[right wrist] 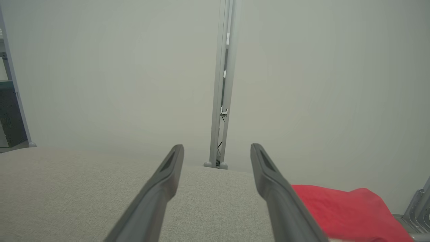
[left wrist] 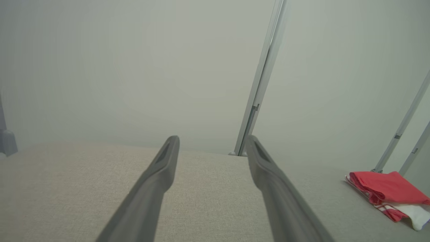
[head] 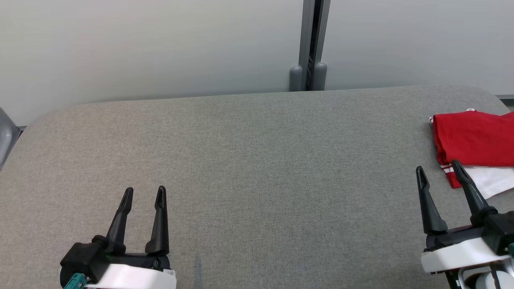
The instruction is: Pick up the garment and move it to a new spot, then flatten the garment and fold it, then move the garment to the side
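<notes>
Red cloth with white parts, the garment (head: 474, 136) lay as a compact, layered bundle at the far right side of the grey fabric desk (head: 257, 168), partly cut by the edge of the head view. It looked folded and already put aside, so I judged the task to be finished or very near its end. Whether the fold was tidy I could not say for sure, because part of it was outside the picture.

The left gripper (head: 145, 189) hovered over the front left of the desk, its fingers (head: 160, 220) moderately apart and holding nothing. The right gripper (head: 437, 165) was close to the garment's near corner, also parted and empty. A grey post (head: 311, 40) stood at the pale wall behind the desk. I saw no obstacle between the right gripper and the garment.
</notes>
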`<state>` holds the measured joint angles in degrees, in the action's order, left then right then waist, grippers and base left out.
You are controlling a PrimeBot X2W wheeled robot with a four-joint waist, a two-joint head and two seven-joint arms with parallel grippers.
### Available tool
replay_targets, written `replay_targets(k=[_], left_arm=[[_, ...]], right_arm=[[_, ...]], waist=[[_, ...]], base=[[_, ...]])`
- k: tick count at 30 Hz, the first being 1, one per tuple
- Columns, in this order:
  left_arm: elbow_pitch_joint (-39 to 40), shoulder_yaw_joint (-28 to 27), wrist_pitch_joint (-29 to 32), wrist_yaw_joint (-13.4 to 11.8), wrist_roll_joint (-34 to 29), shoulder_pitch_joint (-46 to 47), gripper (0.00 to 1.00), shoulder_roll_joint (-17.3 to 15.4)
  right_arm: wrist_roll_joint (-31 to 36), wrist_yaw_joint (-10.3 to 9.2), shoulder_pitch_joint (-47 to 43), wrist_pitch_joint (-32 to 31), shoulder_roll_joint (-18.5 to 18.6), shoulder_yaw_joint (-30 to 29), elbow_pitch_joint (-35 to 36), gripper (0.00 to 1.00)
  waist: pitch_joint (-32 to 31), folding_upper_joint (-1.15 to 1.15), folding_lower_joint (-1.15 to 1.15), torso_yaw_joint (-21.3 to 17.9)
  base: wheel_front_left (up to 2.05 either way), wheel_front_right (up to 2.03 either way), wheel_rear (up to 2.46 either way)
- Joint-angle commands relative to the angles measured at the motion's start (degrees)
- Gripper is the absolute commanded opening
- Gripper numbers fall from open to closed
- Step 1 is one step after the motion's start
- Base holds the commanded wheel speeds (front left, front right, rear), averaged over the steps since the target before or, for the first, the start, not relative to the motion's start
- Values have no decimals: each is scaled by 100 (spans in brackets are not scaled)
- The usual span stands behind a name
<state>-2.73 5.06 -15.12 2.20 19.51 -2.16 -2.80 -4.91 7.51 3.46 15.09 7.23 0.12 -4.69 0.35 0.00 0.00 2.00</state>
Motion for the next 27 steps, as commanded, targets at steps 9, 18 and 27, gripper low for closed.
replay_targets(k=[9, 18, 27], left_arm=[[11, 59, 3, -138, -228, -72, 100, -27], [-117, 35, 3, -197, -283, -62, 100, -26], [-165, -34, 3, -205, -222, -45, 100, -27]], right_arm=[[117, -4, -38, 8, -67, 10, -53, 100], [130, -4, 2, 8, -126, -16, -75, 100], [138, -4, -2, 8, -179, 19, -95, 100]], waist=[[-25, 0, 0, 3], [-22, 0, 0, -52], [7, 0, 0, -66]], base=[[0, 0, 0], [0, 0, 0], [0, 0, 0]])
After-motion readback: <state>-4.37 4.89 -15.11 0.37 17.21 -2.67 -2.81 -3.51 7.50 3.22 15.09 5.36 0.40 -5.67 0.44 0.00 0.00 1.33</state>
